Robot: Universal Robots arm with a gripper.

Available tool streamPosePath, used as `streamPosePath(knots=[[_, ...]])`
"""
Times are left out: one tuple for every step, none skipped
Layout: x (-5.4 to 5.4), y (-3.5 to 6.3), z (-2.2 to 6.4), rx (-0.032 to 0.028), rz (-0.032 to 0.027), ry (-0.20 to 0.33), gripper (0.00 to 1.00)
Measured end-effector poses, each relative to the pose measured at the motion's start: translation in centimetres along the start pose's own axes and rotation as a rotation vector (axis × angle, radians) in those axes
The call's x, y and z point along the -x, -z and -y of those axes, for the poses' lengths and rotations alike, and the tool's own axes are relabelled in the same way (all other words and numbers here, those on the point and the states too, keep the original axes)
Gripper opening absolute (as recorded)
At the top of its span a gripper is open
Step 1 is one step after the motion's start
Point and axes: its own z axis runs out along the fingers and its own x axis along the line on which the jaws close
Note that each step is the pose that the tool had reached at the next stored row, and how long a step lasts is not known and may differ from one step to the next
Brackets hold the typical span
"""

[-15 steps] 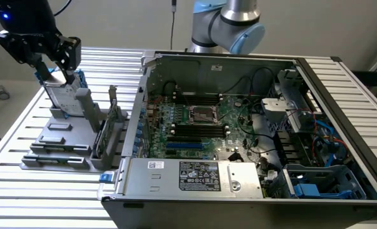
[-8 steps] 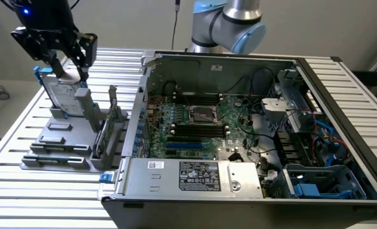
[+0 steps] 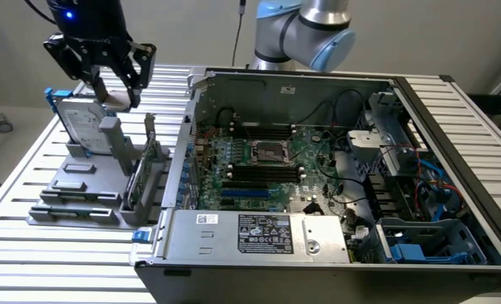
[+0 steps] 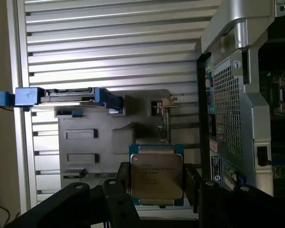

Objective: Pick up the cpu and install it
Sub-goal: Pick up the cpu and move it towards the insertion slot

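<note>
slatted aluminium table [image 3: 64,278] bearing all parts. large grey sheet-metal computer case [image 3: 453,126], lying open on its side, takes up the table's half toward the exterior view's right. silver and pale-blue jointed robot arm [image 3: 305,28] rises behind the case at the table's far edge. green motherboard [image 3: 318,183] lines the case floor, with a square metal-framed processor socket [image 3: 272,152] near its middle. silver box-shaped power supply [image 3: 259,235] sits along the case's near wall. grey moulded parts fixture [image 3: 81,190] stands near the table's edge at the exterior view's left, just beside the case. upright silver hard drive in a blue bracket [image 3: 85,126] occupies the fixture's far end. black two-fingered gripper [image 3: 116,95] [image 4: 156,183] hangs above the fixture's far end, its fingers spread wide yet closed on a small flat square silvery-grey cpu [image 3: 115,96] [image 4: 156,175], which is clear of the fixture and outside the case.
</note>
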Motion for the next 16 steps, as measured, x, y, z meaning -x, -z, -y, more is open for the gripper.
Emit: streamPosePath(knots=[[0.5,0.05,-0.04,0.0004,0.0,0.0,0.55],[0.9,0.09,-0.07,0.0008,-0.0002,0.0,0.55],[1.4,0.14,-0.11,0.0011,-0.0002,0.0,0.55],[1.8,0.19,-0.15,0.0015,-0.0002,0.0,0.55],[2.2,0.23,-0.18,0.0019,-0.0003,0.0,0.55],[2.7,0.29,-0.22,0.0022,-0.0004,0.0,0.55],[3.2,0.34,-0.26,0.0026,-0.0004,0.0,0.55],[3.6,0.4,-0.3,0.0029,-0.0005,0.0,0.55],[4.1,0.46,-0.34,0.0031,-0.0006,0.0,0.55],[4.5,0.53,-0.38,0.0034,-0.0006,0.0,0.55],[4.9,0.61,-0.41,0.0036,-0.0008,0.0,0.55],[5.4,0.7,-0.46,0.0039,-0.0008,0.0,0.55],[5.8,0.8,-0.5,0.0042,-0.0009,0.0,0.55],[6.3,0.92,-0.54,0.0043,-0.0012,0.0,0.55],[6.8,1.04,-0.58,0.0047,-0.0013,0.0,0.55],[7.2,1.17,-0.63,0.0052,-0.0014,0.0,0.55]])
